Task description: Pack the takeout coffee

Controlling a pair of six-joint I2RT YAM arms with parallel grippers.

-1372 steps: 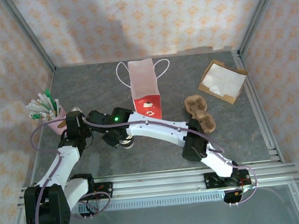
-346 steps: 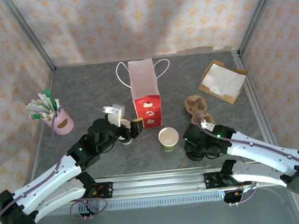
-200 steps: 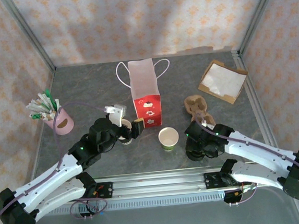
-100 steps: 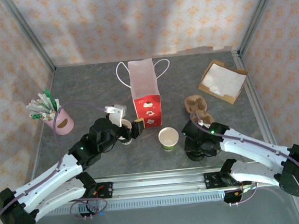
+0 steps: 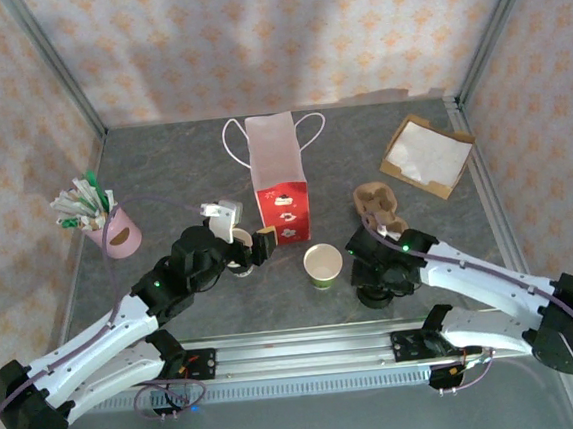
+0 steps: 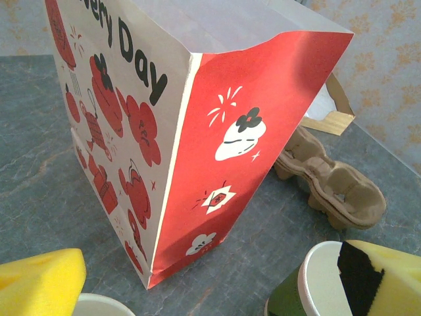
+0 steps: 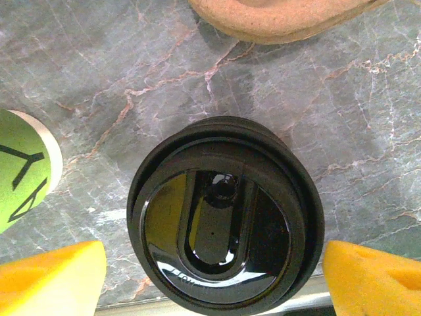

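The lidded takeout coffee is out of view. A lidless dark-walled paper cup [image 5: 237,256] stands on the table below my left gripper [image 5: 245,245], which is open; in the left wrist view its white rim [image 6: 99,305] peeks in beside the left pad. A second lidless cup [image 5: 323,264], green with a cream inside, stands to the right [image 6: 314,289]. My right gripper [image 5: 377,279] hangs open over a stack of black lids [image 7: 223,220], a yellow pad [image 7: 52,276] on each side, neither clearly pressing it.
The red and white paper bag [image 5: 278,175] stands upright just behind both cups, close in the left wrist view [image 6: 197,131]. A cardboard cup carrier [image 5: 382,214] lies beyond the lids. A pink holder of sachets [image 5: 116,234] stands far left, a napkin box [image 5: 425,154] back right.
Both arms have unfolded from a crossed pose at the left. Over the last second the right gripper edged slightly left over the lid stack; the left arm stayed still.
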